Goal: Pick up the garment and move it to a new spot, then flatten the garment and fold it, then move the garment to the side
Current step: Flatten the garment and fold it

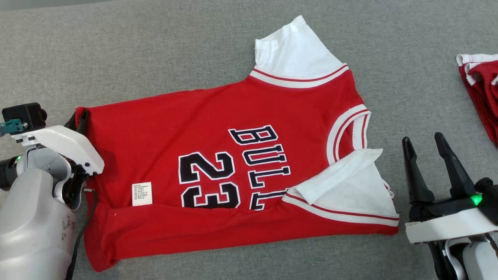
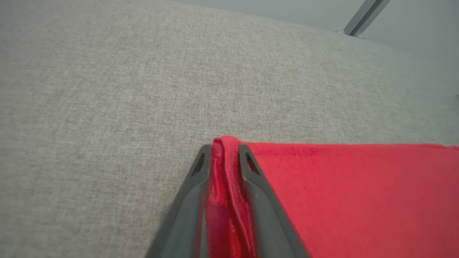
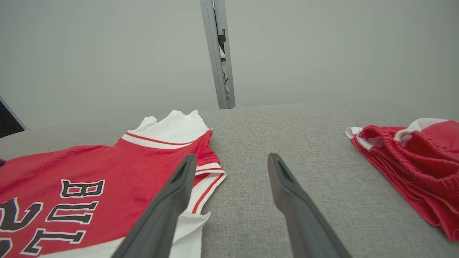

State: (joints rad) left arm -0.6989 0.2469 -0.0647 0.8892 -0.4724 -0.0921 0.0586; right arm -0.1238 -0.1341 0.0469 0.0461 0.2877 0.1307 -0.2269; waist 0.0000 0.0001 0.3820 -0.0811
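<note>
The garment (image 1: 155, 128) is a red basketball jersey with white sleeves and black "BULLS 23" lettering. It lies spread on the grey cloth surface with its hem to the left and its lower strip folded up. My left gripper (image 1: 80, 118) sits at the hem's far left corner. In the left wrist view a ridge of the red garment (image 2: 340, 186) is pinched between the two fingers of my left gripper (image 2: 224, 150). My right gripper (image 1: 423, 140) stands open just right of the near sleeve, holding nothing. In the right wrist view the right gripper (image 3: 232, 157) points past the garment's (image 3: 89, 161) collar side.
A second red and white cloth pile (image 1: 482, 89) lies bunched at the right edge, seen as a cloth pile (image 3: 412, 161) in the right wrist view. A metal post (image 3: 218, 53) rises behind the grey surface (image 1: 155, 50).
</note>
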